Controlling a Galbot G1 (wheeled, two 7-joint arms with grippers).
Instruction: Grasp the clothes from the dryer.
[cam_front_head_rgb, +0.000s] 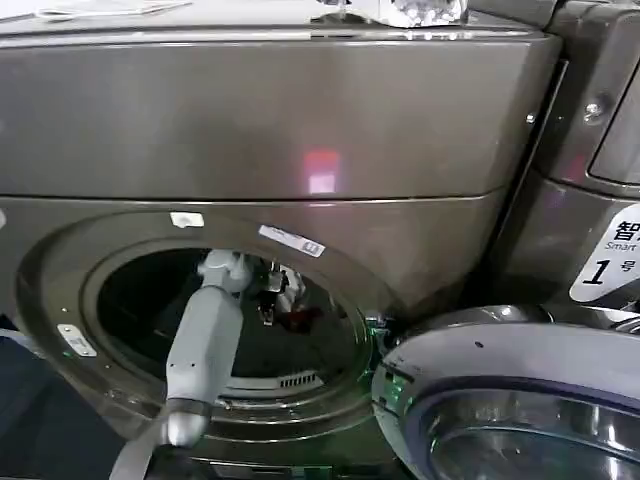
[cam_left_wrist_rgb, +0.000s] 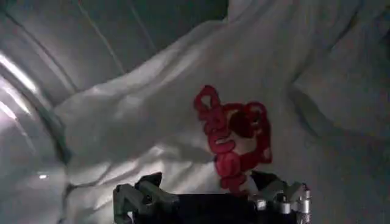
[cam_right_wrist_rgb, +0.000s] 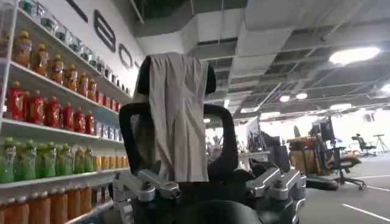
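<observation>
The dryer (cam_front_head_rgb: 300, 120) takes up most of the head view, its round porthole sitting lower left of centre. The left arm (cam_front_head_rgb: 205, 340) rises from the bottom edge and passes through the opening with dark open room on either side of it, clear of the ring all round. Its door (cam_front_head_rgb: 510, 400) hangs open at the lower right, cut off by the frame's bottom and right edges. A second machine (cam_front_head_rgb: 600, 150) stands at the right edge, bearing a white sticker (cam_front_head_rgb: 610, 262) with a "1".

The left gripper (cam_front_head_rgb: 272, 290) is deep in the drum, just right of the arm's end; from the head view it is small and dim, with a red patch beside it. In the left wrist view the left gripper (cam_left_wrist_rgb: 210, 182) sits at the bottom centre, its fingers (cam_left_wrist_rgb: 149, 181) apart with the clothes (cam_left_wrist_rgb: 158, 122) lying beyond them, not yet between them. The clothes fill the middle and right, white with a red print (cam_left_wrist_rgb: 234, 137); the ribbed drum wall (cam_left_wrist_rgb: 36, 73) curves along the left.

The right gripper (cam_right_wrist_rgb: 207, 146) points out into a room, at bottom centre of the right wrist view. A grey cloth (cam_right_wrist_rgb: 177, 115) hangs over the back of a black chair beyond it; its fingers (cam_right_wrist_rgb: 131, 140) hold nothing. Shelves (cam_right_wrist_rgb: 55, 109) of bottles line the left.
</observation>
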